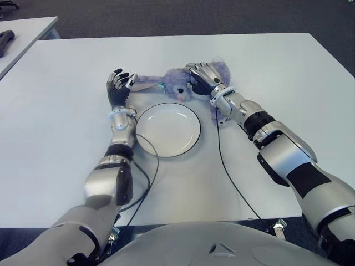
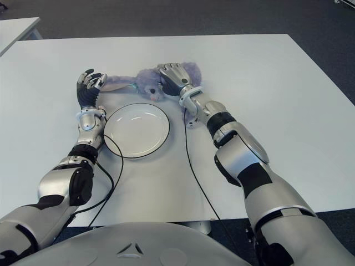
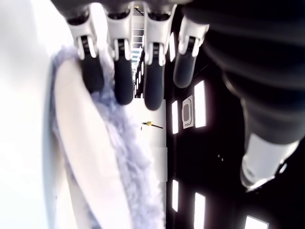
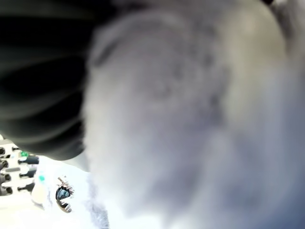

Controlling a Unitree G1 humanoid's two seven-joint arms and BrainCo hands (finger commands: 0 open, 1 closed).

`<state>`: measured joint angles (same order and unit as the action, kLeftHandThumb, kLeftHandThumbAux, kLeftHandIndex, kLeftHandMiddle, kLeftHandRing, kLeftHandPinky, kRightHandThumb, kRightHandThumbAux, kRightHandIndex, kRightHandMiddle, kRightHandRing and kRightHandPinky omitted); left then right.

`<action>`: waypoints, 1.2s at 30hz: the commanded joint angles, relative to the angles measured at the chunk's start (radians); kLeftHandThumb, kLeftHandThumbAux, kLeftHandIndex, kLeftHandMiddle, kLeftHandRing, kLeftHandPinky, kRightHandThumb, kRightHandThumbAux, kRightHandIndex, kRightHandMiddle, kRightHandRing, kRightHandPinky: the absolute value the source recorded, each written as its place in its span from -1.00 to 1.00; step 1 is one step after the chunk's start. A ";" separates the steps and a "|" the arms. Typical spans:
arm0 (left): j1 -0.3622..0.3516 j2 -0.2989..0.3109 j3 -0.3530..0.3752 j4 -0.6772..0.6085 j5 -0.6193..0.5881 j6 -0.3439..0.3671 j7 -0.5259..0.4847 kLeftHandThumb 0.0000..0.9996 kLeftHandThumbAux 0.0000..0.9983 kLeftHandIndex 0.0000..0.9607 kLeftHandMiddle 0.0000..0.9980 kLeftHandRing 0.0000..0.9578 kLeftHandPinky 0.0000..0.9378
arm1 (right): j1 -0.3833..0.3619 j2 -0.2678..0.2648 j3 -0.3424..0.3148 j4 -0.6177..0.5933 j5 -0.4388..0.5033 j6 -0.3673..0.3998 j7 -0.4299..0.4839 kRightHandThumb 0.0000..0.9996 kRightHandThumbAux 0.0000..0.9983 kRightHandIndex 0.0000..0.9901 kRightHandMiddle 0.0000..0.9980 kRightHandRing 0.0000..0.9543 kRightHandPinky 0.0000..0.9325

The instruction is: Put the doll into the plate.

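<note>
White table [image 1: 266, 77]: bears everything; largest item.
Plate [image 1: 191, 145]: empty, white with a dark rim, between the two forearms, nearer the robot than the doll.
Doll [image 1: 175, 81]: lilac plush lying just beyond the plate's far rim, long axis running left to right.
Right hand [image 1: 202, 75]: laid over the doll's body, fingers curled around the plush; the nearer hand.
Left hand [image 1: 118, 87]: upright beside the doll's long ear [image 3: 86, 157], fingers [image 3: 123, 86] loosely spread, gripping nothing.

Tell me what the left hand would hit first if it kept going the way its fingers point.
Probably nothing on the table: the left hand stands beside the doll's long ear, its fingers pointing past it to the far edge. Depth is unclear.
</note>
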<state>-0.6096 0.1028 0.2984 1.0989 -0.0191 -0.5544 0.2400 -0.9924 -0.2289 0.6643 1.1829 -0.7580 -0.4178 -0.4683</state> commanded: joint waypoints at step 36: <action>0.343 -0.073 0.022 0.180 -0.025 0.003 0.000 -1.00 0.26 -0.59 -0.42 -0.47 -0.68 | 0.033 -0.052 -0.039 0.129 0.005 -0.035 -0.042 0.44 0.42 -0.11 0.67 0.75 0.82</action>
<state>-0.6104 0.1034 0.2970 1.0988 -0.0189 -0.5544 0.2400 -1.0063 -0.2402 0.6286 1.2373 -0.7429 -0.4610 -0.5134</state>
